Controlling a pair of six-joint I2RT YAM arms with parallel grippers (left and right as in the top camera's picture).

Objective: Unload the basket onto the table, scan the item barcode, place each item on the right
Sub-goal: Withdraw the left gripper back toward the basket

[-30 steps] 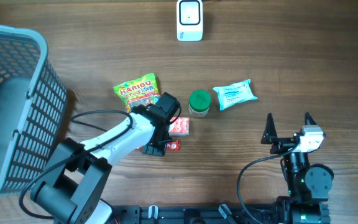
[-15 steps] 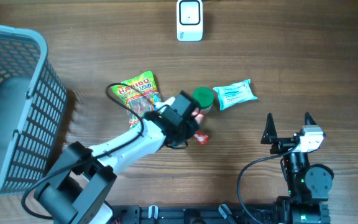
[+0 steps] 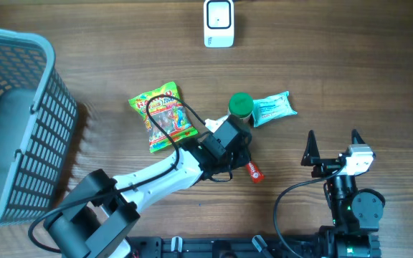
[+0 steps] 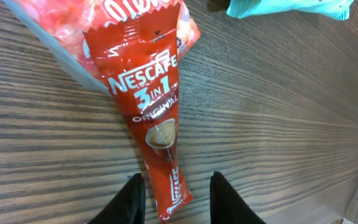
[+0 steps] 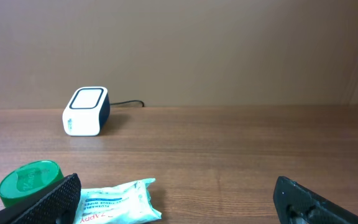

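Since a second ago the left arm has swung right across the surface (image 3: pixel 350 64), carrying the sachet (image 3: pixel 254 171) from beside the bag to a spot below the jar; the jar has also shifted up and right, to touch the wipes.

At far left stands the basket (image 3: pixel 45 50). Right of it, well apart, the bag (image 3: pixel 149 107) lies flat, with the arm's cable looping over it. The left end effector (image 4: pixel 176 186) sits right of the bag, its jaws parted a little. The sachet's narrow end lies between the fingers (image 4: pixel 132 199) with wood showing on both sides, so nothing is gripped. The sachet lies flat on the wood, and its wide end overlaps a pink pack (image 4: pixel 55 25).

Above it the jar (image 3: pixel 241 104) stands upright beside the wipes (image 3: pixel 274 107). The scanner (image 3: pixel 219 23) stands at the far edge, well apart from the sachet. At lower right the right end effector (image 3: pixel 333 147) is spread wide and empty, clear of everything.
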